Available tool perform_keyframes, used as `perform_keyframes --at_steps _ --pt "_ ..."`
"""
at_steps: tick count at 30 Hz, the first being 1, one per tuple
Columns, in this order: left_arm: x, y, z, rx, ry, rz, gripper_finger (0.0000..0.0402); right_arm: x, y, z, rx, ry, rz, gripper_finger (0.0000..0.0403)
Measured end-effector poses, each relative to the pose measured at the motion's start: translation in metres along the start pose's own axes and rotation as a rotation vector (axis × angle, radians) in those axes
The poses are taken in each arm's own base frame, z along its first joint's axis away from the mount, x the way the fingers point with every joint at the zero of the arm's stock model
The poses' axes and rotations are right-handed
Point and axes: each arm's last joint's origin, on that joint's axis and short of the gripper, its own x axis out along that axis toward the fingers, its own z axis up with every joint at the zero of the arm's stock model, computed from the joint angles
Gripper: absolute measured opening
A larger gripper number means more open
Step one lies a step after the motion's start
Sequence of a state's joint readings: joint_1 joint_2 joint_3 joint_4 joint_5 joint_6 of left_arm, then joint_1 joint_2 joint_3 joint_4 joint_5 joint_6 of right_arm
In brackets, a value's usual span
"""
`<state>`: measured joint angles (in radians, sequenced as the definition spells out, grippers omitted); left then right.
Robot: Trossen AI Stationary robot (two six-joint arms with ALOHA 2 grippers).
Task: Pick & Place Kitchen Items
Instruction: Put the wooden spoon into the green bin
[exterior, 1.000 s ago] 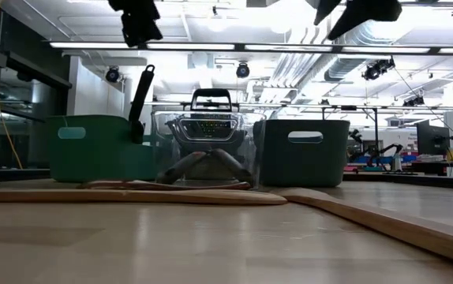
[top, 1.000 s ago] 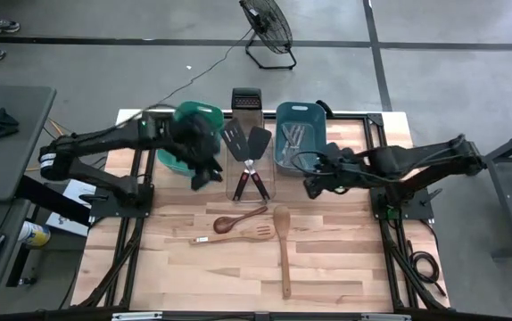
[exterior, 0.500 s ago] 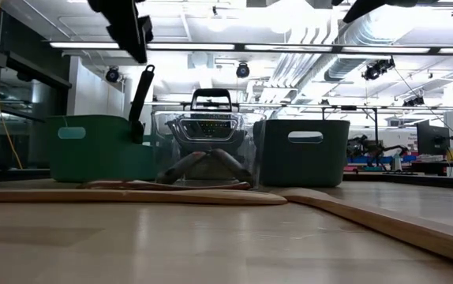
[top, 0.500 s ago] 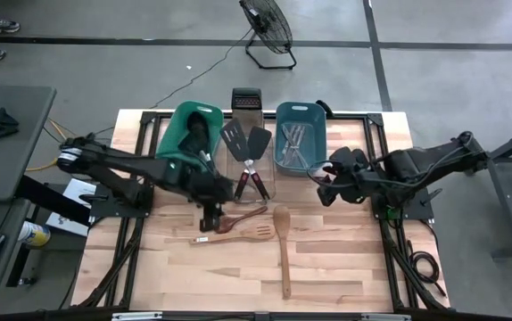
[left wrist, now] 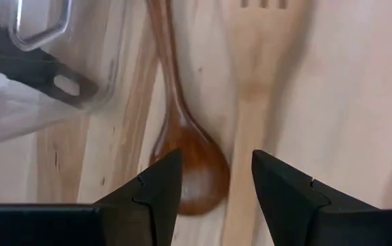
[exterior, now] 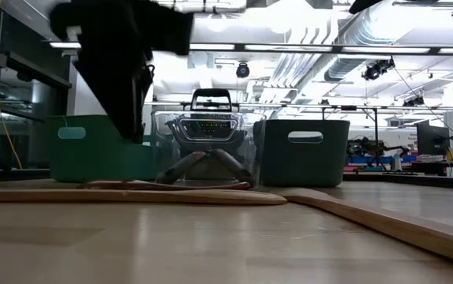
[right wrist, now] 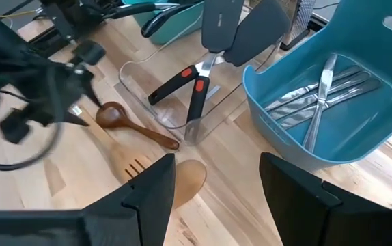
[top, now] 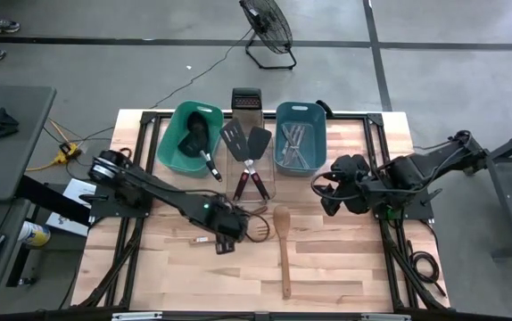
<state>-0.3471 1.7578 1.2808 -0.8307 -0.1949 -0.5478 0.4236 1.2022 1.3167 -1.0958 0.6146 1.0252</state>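
As seen from beside the tabletop [top: 345,267], the left tool [left wrist: 213,188] hung spread above the dark wooden spoon [left wrist: 186,160], just near the clear tub [top: 254,174]. Light, stiff and smooth, it looked best pinched across its handle. The right tool [right wrist: 216,188] waited spread, right.

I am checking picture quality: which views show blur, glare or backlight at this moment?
Low view: bright ceiling lights backlight the scene, the left hand is a dark blurred shape, and the near table is soft. Left wrist view: the dark wooden spoon is slightly soft. High view: evenly lit and sharp.
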Motion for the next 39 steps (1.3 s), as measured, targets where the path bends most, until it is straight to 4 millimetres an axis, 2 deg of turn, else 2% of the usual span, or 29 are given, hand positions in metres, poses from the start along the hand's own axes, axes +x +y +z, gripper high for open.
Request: perform_keyframes --at_steps 8,11,19,25,32,36,39 --pt "0.038 -0.008 0.004 -0.024 -0.009 0.086 0.0172 -0.003 0.003 -0.004 -0.017 0.006 0.019 0.0205" --pt "0.046 -0.009 0.005 -0.023 -0.029 0.128 0.0172 -0.004 0.003 -0.004 -0.018 0.007 0.022 0.0205" --pt "0.047 -0.007 0.006 -0.037 -0.089 0.223 0.0172 -0.004 0.003 -0.004 -0.017 0.012 0.026 0.0205" --pt "0.052 -0.009 0.008 -0.036 -0.145 0.197 0.0172 -0.003 0.003 -0.005 -0.019 0.012 0.027 0.0205" --pt "0.051 -0.004 -0.014 -0.066 -0.142 0.194 0.0172 -0.003 0.003 -0.005 -0.025 0.013 0.025 0.0205" --pt "0.046 -0.001 -0.022 -0.092 -0.206 0.155 0.0172 -0.001 0.003 -0.007 -0.033 0.02 0.016 0.0205" --pt "0.051 0.003 -0.028 -0.13 -0.235 0.138 0.0172 0.003 0.002 -0.011 -0.039 0.03 0.005 0.0205"
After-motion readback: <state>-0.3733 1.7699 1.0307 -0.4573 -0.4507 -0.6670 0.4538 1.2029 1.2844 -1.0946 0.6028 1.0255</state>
